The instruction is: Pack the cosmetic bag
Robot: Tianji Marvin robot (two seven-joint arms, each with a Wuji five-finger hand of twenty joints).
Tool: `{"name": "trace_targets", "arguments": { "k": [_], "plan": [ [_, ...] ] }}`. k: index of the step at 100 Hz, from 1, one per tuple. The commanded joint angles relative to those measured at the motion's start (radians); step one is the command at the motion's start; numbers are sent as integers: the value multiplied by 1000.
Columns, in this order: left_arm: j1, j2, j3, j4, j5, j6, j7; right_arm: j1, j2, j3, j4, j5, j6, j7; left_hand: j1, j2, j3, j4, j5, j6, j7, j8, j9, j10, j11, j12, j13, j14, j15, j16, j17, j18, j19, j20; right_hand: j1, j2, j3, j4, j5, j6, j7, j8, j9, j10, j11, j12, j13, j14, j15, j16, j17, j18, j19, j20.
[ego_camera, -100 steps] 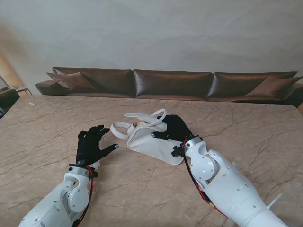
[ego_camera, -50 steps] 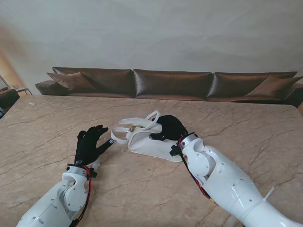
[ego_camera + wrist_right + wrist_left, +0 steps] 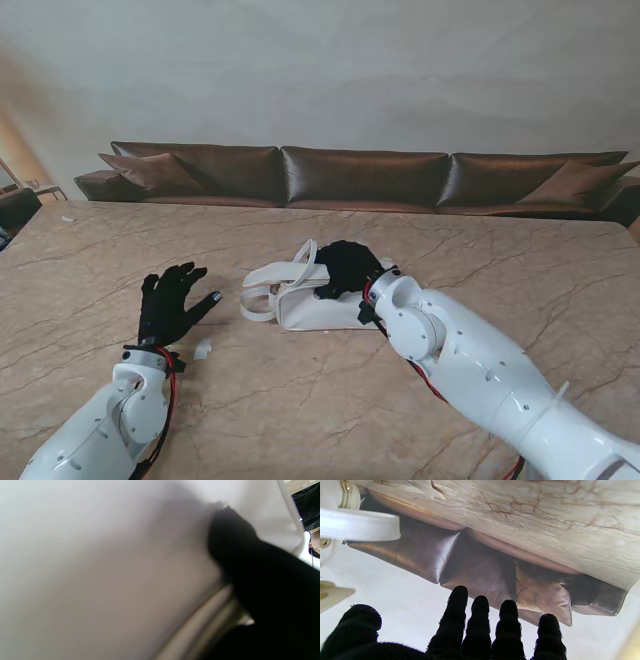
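A white cosmetics bag (image 3: 312, 310) with white straps (image 3: 270, 285) lies in the middle of the marble table (image 3: 520, 260). My right hand (image 3: 347, 268), in a black glove, rests on the bag's far upper edge with its fingers curled onto it. The right wrist view is filled by the blurred white bag (image 3: 100, 567) pressed close, with a black finger (image 3: 240, 550) across it. My left hand (image 3: 170, 303) hovers open to the left of the bag, fingers spread and holding nothing. A small white item (image 3: 203, 349) lies on the table near the left wrist.
A long brown leather sofa (image 3: 360, 178) runs behind the table's far edge, also seen past the fingers (image 3: 480, 620) in the left wrist view. The right forearm (image 3: 470, 360) crosses the table on the near right side.
The right hand has turned the bag. The left hand has drawn back to the left, away from the bag's strap.
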Motion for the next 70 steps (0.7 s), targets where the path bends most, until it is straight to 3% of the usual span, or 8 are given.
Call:
{"name": "trace_targets", "arguments": {
  "k": [1,13,24,27,32,37,43,70],
  "plan": [
    [2,4,-5,6,2,2,0,10,-9,-8,-15,11,9,20,-37,14,17,26,-16,20,-38,-14,-35,-16,-28,-8,-30,-26,-18,-13,-6,-13,-15,-2,-1,68,290,66,-49,-349,44,-79,-40,-57,-40,-21,-9,-46,18,28,-17,-24,8,31],
    [-2,6,-7,12,5,0,-1,19,-10,-32,4,10,17,25,-39,14,20,27,-18,20,-38,-14,-37,-12,-29,-8,-32,-26,-18,-13,-8,-12,-10,2,-122,119,194,105,-129,-317,49,-133,-105,-62,-55,-18,-48,-59,-6,30,-45,-30,-29,35],
    [-5,6,-6,17,5,0,1,24,-11,-50,22,0,19,18,-41,15,20,27,-19,19,-38,-14,-38,-15,-28,-8,-32,-27,-18,-13,-10,-11,-7,5,-152,88,84,55,-195,-284,31,-177,-174,-59,-82,-44,-92,-60,-37,25,-81,-25,-65,41],
    [-5,6,-6,18,5,1,1,25,-8,-55,23,-12,19,22,-39,13,22,28,-18,21,-38,-14,-40,9,-29,-8,-31,-26,-18,-13,-10,-11,-6,5,-159,82,64,43,-206,-280,31,-184,-186,-62,-80,-49,-100,-63,-42,25,-86,-26,-72,43],
    [-7,6,-4,20,4,1,1,27,-5,-63,26,-29,21,20,-40,14,22,28,-19,19,-38,-14,-38,-14,-29,-8,-32,-27,-18,-13,-11,-10,-6,6,-182,81,45,34,-211,-262,23,-190,-201,-66,-82,-53,-103,-67,-46,24,-87,-26,-75,45],
    [-9,5,-2,23,3,1,1,25,-2,-69,25,-39,27,21,-40,13,22,27,-19,20,-39,-14,-37,-17,-28,-8,-32,-27,-18,-13,-12,-11,-5,7,-222,105,21,65,-220,-217,-29,-162,-236,-66,-82,-72,-122,-71,-60,27,-94,-33,-92,54],
    [-10,5,0,25,1,2,2,21,2,-74,20,-52,37,26,-40,13,23,27,-19,20,-39,-14,-38,-15,-28,-7,-33,-25,-18,-13,-13,-7,-5,8,-283,148,-12,175,-252,-168,-97,-103,-291,-69,-94,-79,-147,-75,-75,30,-101,-39,-104,59],
    [-10,6,-4,20,6,3,1,-6,27,-60,-31,-82,60,93,-39,13,24,27,-21,19,-39,-14,-41,-3,-30,-8,-34,-24,-19,-13,-16,-12,-6,11,-400,144,-90,143,-480,-10,-337,-213,-572,-38,-242,-206,-367,-64,-380,-107,-213,-63,-218,89]
  ]
}}
